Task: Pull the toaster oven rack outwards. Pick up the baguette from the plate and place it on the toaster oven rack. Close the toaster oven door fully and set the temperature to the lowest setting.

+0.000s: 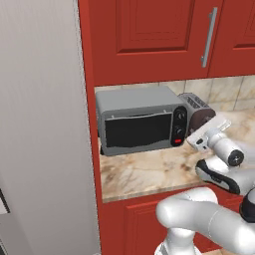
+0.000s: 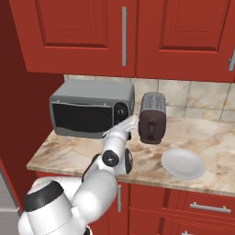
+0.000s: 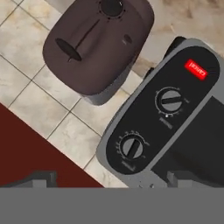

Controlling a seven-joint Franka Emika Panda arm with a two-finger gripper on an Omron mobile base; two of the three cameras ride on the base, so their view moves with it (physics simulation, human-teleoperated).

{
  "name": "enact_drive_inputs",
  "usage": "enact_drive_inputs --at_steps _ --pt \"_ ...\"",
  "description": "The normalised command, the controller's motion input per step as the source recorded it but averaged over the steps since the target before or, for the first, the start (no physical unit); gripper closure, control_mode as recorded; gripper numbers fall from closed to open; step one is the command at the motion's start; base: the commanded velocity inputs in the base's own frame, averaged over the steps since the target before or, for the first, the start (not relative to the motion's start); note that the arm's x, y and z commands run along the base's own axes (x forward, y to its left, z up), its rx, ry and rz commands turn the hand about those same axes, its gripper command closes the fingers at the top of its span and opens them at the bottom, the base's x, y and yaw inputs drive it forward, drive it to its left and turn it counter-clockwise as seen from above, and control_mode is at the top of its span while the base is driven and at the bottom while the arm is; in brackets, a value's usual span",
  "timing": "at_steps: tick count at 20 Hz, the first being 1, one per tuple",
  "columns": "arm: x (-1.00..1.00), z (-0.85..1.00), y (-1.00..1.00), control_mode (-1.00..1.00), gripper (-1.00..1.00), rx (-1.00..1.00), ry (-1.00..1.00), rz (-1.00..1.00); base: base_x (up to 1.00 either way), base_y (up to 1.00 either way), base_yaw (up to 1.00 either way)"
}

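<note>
I see my white arm reaching forward, its gripper spread wide and holding nothing, facing the closed grey metal toaster oven's black knob panel; the round white plate at four o'clock lies bare.

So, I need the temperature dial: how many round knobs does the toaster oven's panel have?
2. Both sit on the toaster oven control panel right of the glass door: an upper knob and a lower knob, above the red button.

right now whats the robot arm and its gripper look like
The arm is glossy white, built from rounded tubular links with dark joint bands and round black caps. Its gripper is a flat white block; two small dark fingertips show in the hand view. No cables or markings show.
</note>
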Motion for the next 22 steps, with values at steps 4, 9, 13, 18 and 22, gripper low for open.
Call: enact_drive_inputs --at_steps 4,9,13,18,22 --pt "0.03 0.00 0.00 -1.00 -1.00 0.01 0.27 0.01 0.00 0.00 0.00" --pt "0.34 0.00 -0.03 -1.00 -1.00 0.08 0.41 0.11 0.00 0.00 0.00" --pt "0.28 0.08 -0.28 -1.00 -1.00 0.31 0.29 0.12 0.00 0.00 0.00" --pt "0.03 0.34 -0.68 -1.00 -1.00 0.63 0.07 0.07 0.00 0.00 0.00" --pt "-0.08 0.64 -0.97 -1.00 -1.00 0.59 -0.05 0.00 0.00 0.00 0.00"
